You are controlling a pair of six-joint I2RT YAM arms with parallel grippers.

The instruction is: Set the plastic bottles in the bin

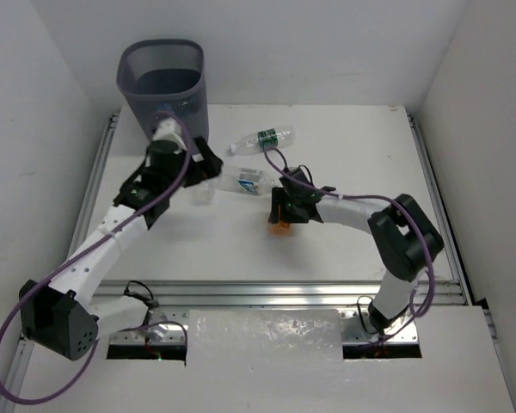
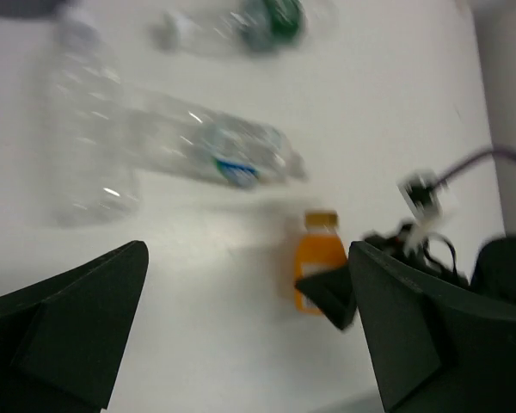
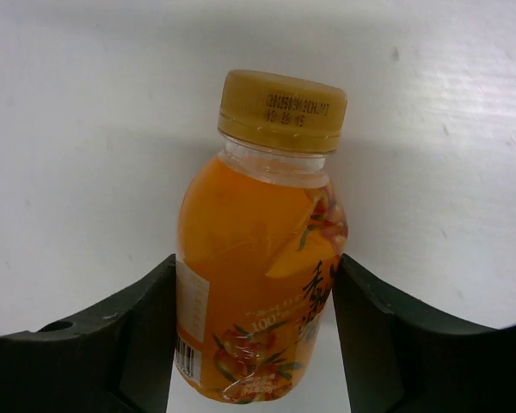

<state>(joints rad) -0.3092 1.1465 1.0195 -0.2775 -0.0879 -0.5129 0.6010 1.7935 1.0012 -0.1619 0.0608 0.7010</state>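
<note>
An orange bottle [image 3: 256,249] with a tan cap lies on the white table between the fingers of my right gripper [image 3: 254,297], which press on both its sides; from above the orange bottle [image 1: 280,225] shows just under that right gripper [image 1: 281,211]. My left gripper [image 1: 202,168] hangs open and empty next to the bin [image 1: 163,82], above a clear bottle [image 1: 205,194]. Further plastic bottles lie nearby: one with a blue label [image 1: 245,179] and one with a dark green label [image 1: 262,139]. In the left wrist view, the left gripper [image 2: 249,327] holds nothing, and the orange bottle [image 2: 318,258] lies ahead.
The dark grey bin stands at the table's far left corner against the white wall. White walls close in both sides. A metal rail [image 1: 275,292] runs along the near edge by the arm bases. Purple cables trail off both arms.
</note>
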